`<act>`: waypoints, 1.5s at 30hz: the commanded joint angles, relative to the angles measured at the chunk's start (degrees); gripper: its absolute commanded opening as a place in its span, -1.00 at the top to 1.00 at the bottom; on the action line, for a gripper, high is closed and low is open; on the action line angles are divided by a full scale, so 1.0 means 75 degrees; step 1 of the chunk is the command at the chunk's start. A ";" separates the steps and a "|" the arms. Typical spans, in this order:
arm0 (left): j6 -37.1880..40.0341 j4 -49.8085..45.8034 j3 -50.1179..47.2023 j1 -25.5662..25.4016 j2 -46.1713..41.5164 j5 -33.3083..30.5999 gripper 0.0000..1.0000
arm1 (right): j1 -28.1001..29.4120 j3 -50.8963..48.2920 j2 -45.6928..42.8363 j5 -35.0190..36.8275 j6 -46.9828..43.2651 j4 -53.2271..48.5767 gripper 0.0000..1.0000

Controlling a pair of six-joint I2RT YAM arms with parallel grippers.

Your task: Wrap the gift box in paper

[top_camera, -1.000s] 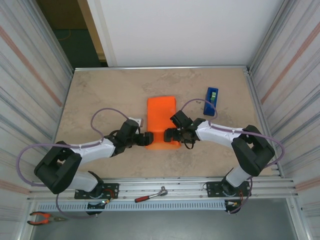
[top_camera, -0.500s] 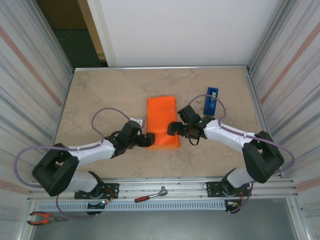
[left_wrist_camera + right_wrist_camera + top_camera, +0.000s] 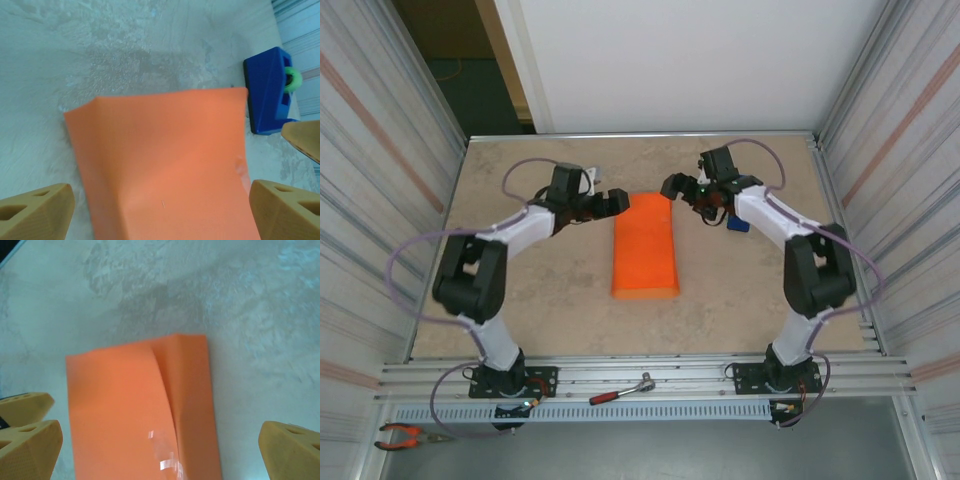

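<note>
Open and empty, the left gripper [image 3: 608, 203] and right gripper [image 3: 672, 186] flank the far end of the folded bright orange matte paper [image 3: 645, 250], where end-folding seemingly comes next.

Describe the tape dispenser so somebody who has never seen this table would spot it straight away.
On the beige table, find the long orange paper lying in the middle and follow it to its far right corner. Just beside that corner sits the tape dispenser, a small wedge-shaped block. It is blue with a bright green roll on its side, unlike anything near it.
</note>
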 commanded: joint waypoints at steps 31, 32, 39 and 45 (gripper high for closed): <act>-0.0559 -0.0054 0.0948 -0.0265 0.2088 0.0162 1.00 | 0.0140 0.0341 0.2262 -0.1039 0.0710 0.0843 1.00; -0.0552 -0.0085 0.0948 -0.0265 0.2088 0.0137 1.00 | 0.0131 0.0307 0.2232 -0.1049 0.0731 0.0881 1.00; -0.0660 0.0030 0.0680 -0.0265 0.2034 -0.0214 1.00 | -0.0023 0.0360 0.2197 -0.1239 0.0819 0.0943 0.43; -0.0754 0.0099 0.0464 -0.0265 0.1892 -0.0435 1.00 | -0.0219 -0.0025 0.1522 -0.1147 0.0746 0.0987 -0.67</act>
